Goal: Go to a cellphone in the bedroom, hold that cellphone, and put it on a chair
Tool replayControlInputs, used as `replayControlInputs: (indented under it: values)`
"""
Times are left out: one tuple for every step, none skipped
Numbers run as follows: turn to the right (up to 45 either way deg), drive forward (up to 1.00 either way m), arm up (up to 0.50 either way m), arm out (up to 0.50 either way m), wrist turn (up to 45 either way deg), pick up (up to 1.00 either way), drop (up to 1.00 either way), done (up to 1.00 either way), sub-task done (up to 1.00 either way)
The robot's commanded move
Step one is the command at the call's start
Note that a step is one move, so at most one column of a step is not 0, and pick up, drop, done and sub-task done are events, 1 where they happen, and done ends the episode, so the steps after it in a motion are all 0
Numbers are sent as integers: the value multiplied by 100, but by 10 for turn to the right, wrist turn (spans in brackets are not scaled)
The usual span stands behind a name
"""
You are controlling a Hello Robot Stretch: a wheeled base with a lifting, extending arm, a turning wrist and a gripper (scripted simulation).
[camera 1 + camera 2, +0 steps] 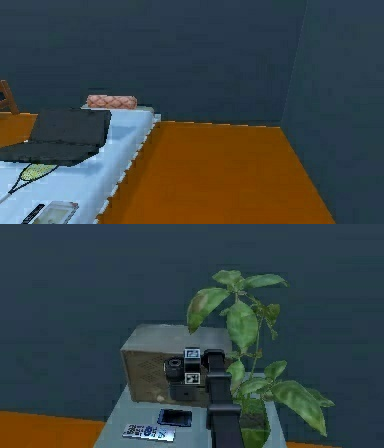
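ok, cellphone (175, 416) lies flat just in front of the box on the small table (125, 420), just beside a remote (147, 432). gripper (171, 372) is against the box (145, 354) at the back edge. can't tell jaw state or whether it holds anything.

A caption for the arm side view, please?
Gripper near a grey box; cellphone and remote on the table; houseplant alongside.

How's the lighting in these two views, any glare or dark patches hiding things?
Forward view: no glare; dark walls, evenly lit orange floor and pale bed. Arm side view: dim wall, well-lit plant leaves; the dark gripper blends with the shaded box front, so its far end is hard to read.
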Motion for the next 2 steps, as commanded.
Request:
replayControlInputs:
  values:
    - [0, 0, 0, 0, 60, 0, 0, 0, 0]
    - [0, 0, -30, 0, 0, 0, 0, 0, 0]
